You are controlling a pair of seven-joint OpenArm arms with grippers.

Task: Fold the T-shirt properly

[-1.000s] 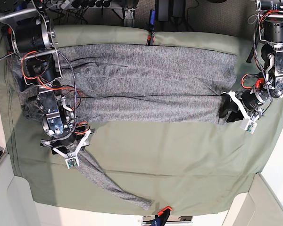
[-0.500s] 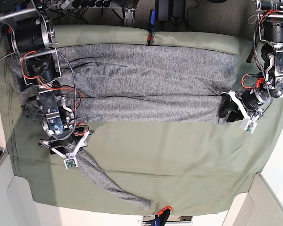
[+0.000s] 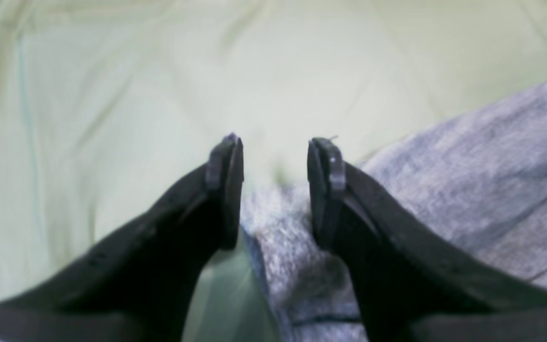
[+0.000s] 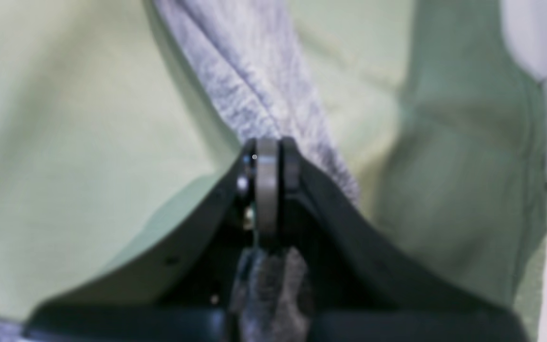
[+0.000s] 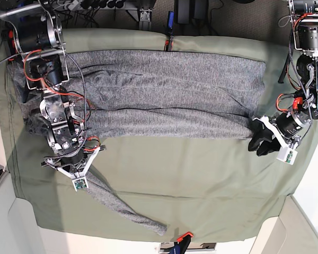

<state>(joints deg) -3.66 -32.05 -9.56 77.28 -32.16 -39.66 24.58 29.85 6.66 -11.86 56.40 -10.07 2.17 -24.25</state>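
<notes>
The right gripper point(image 4: 268, 156) was clamped on a sleeve point(image 4: 249, 90) of the shirt point(image 5: 164, 95), jaws pressed together with grey knit bunched behind them. From that pinch the sleeve ran out slack across the cloth point(image 5: 201, 185) toward the near table edge, its cuff lying loose.

The left gripper point(image 3: 273, 180) stood with jaws parted, straddling the shirt's corner without closing on it; knit lay between and below the pads. In the base view it sat at the shirt's end, just off the hem.

The shirt lay spread lengthwise over the far half of the cloth, body doubled, a long crease down its middle. It looked light, soft and limp, likely to sag and stretch if lifted from one point. I judged it best taken at the hem corners and at the shoulder seams, pinching both layers.
</notes>
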